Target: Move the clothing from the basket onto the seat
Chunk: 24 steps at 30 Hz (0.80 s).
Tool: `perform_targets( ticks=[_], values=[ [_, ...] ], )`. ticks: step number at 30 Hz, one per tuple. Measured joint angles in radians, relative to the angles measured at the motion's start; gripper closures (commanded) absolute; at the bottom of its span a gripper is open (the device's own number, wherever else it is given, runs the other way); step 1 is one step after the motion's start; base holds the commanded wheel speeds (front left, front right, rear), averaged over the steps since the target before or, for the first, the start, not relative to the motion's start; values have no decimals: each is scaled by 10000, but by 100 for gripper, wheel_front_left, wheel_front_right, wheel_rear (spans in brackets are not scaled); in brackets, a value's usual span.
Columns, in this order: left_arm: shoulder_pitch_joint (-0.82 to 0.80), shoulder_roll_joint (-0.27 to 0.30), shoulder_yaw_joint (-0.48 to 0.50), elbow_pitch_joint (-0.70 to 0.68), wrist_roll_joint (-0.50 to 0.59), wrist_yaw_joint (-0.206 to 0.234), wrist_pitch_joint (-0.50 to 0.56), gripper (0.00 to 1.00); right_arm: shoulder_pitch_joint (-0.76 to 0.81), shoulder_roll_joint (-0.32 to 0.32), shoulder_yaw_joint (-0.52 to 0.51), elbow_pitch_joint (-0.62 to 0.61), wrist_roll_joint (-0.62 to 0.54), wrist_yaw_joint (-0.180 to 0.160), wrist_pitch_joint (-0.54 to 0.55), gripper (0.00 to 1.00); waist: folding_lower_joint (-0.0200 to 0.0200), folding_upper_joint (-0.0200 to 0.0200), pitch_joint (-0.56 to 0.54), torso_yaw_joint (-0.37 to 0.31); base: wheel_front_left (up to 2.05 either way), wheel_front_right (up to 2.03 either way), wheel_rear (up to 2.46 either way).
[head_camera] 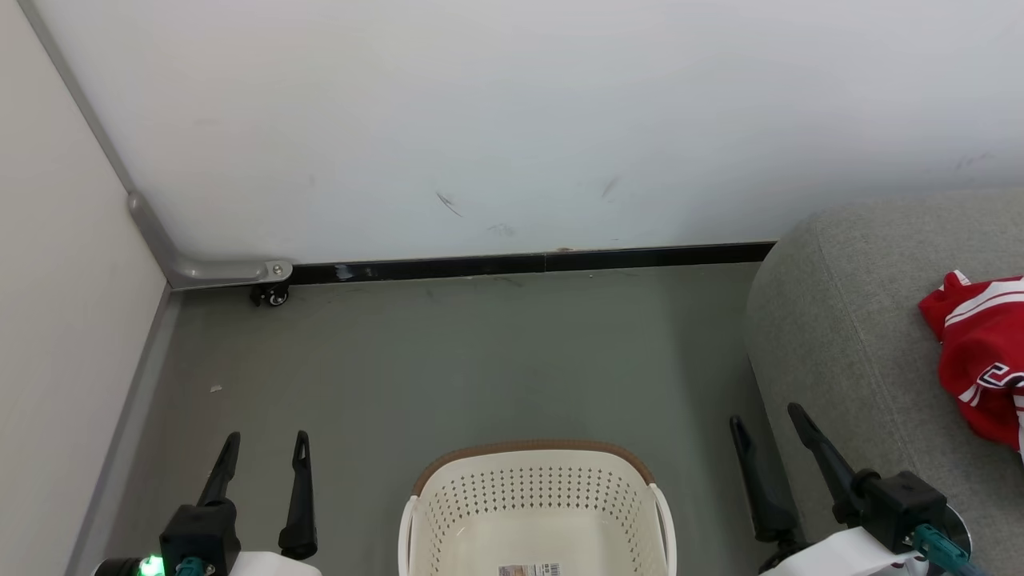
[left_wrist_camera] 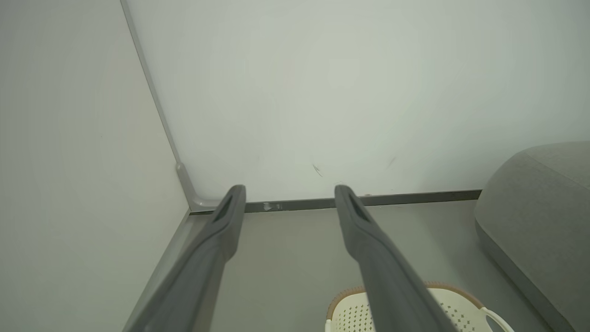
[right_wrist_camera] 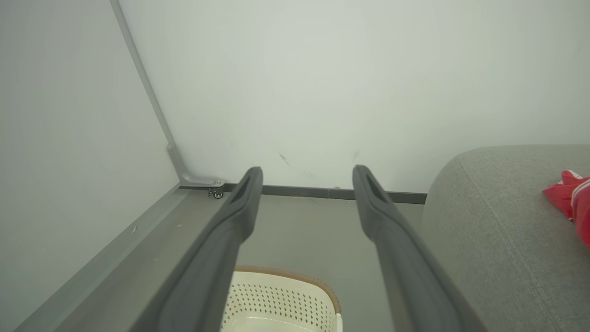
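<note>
The red jersey (head_camera: 980, 352) lies crumpled on the grey upholstered seat (head_camera: 848, 336) at the right, its white stripes and a bit of dark, white-outlined lettering turned up; part of it runs past the edge of the head view. It touches neither gripper.

The cream laundry basket (head_camera: 536, 488) stands on the grey floor (head_camera: 480, 360) between the two arms, just left of the seat's rounded corner. Its brown rim curves along the far side, and through the top I can see perforated walls, cream bottom and a small printed label (head_camera: 528, 570) (the near half is cut off by the frame).

The left gripper (head_camera: 268, 438) hangs to the left of the basket, its two dark fingers spread apart with nothing between them. The right gripper (head_camera: 764, 416) sits between the basket and the seat, right beside the seat's side, its fingers likewise parted and holding nothing. Both point towards the white wall (head_camera: 512, 120) ahead.

A black skirting strip (head_camera: 520, 262) runs along the foot of that wall. At the left corner a grey metal bracket meets a small black caster (head_camera: 276, 296), where a pale side panel (head_camera: 56, 280) joins.
</note>
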<state>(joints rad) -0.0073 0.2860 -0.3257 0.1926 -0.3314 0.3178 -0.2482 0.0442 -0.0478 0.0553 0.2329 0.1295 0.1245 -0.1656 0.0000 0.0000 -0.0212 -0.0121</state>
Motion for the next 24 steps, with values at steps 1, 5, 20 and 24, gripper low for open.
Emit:
perform_targets(
  ticks=[1,5,20,24],
  values=[
    [-1,-6,0,8,0,0,0,0,2,0,2,-2,0,0,0,0,0,0,1,-2,0,0,0],
    [9,-40,4,84,-2,-2,6,100,8,0,2,27,-6,-2,-6,100,0,0,3,-6,0,0,0],
    [418,-531,15,460,-1018,-278,238,100,424,50,180,343,976,-15,-15,100,0,0,33,-1,0,0,0],
    [419,-658,190,408,-1720,-384,353,100,424,50,184,244,1699,-15,-15,100,0,0,47,6,0,0,0]
  ],
)
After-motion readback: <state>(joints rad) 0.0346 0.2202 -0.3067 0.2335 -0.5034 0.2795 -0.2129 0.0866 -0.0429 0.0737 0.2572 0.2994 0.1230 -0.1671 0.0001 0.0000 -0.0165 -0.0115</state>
